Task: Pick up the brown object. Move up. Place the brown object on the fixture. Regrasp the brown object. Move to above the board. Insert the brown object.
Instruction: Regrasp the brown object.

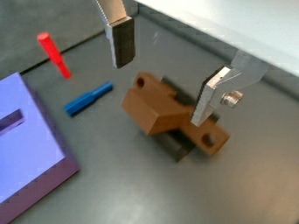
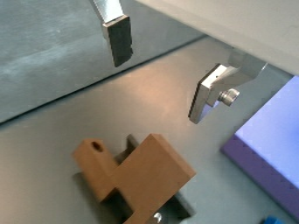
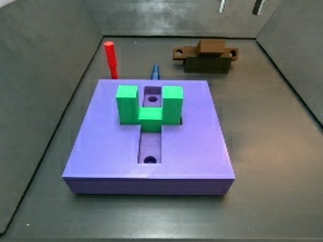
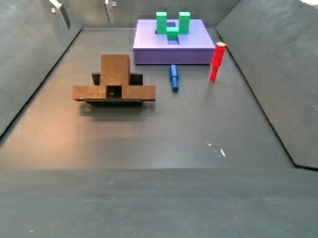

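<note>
Two claw (image 1: 163, 70) fingers spread, empty, above brown object (image 1: 163, 109) resting on fixture (image 1: 177, 144), apparently.

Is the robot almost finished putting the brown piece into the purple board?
Not yet. The brown object already sits on the fixture, so that part looks done. The gripper hangs above it with jaws open and empty, so regrasping is what's in hand. Left: carrying it over the board and inserting it by the green U-shaped block.
</note>
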